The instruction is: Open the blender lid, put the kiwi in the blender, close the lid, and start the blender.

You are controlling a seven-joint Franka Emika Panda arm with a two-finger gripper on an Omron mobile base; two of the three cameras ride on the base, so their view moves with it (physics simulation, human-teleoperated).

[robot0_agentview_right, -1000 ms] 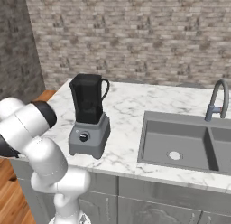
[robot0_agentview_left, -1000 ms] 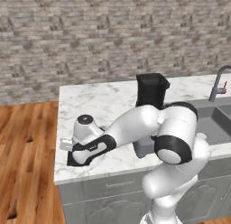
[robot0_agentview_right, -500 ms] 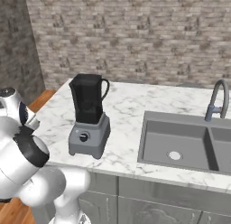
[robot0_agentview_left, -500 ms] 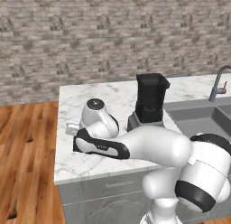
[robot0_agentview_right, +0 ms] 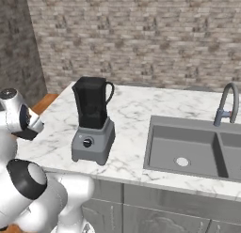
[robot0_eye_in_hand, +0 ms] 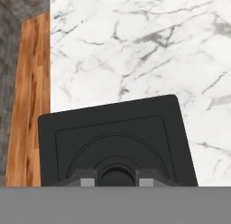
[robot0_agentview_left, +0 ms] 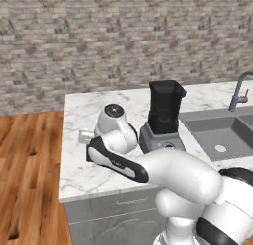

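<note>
One black blender lid [robot0_eye_in_hand: 115, 144] lies across the lower half of the hand view, its raised central knob sitting between the two finger tips of the gripper [robot0_eye_in_hand: 116, 177]; the tips press in on that knob from either side, so the pincer is clamped on the blender lid; beyond the lid spreads the white marble counter [robot0_eye_in_hand: 135, 47], with a strip of wood floor [robot0_eye_in_hand: 31, 92] along its left edge.

In the left base view the arm is folded over the left part of the counter [robot0_agentview_left: 81, 175], the hand hidden behind its own wrist joint; half a second ago that wrist sat lower and nearer the counter's front edge, and a second ago lower again with a dark flat thing beneath it, so the arm has been rising; the scene around it sits as before.

The blender [robot0_agentview_left: 163, 118] stands upright on the counter just right of the wrist, its black jar open at the top on the grey base; in the right base view the blender [robot0_agentview_right: 94, 121] shows its round dark knob facing front, well left of the sink [robot0_agentview_right: 188, 147] and the faucet [robot0_agentview_right: 226, 103]; it has not moved across the earlier pictures; I cannot make out the kiwi.
</note>
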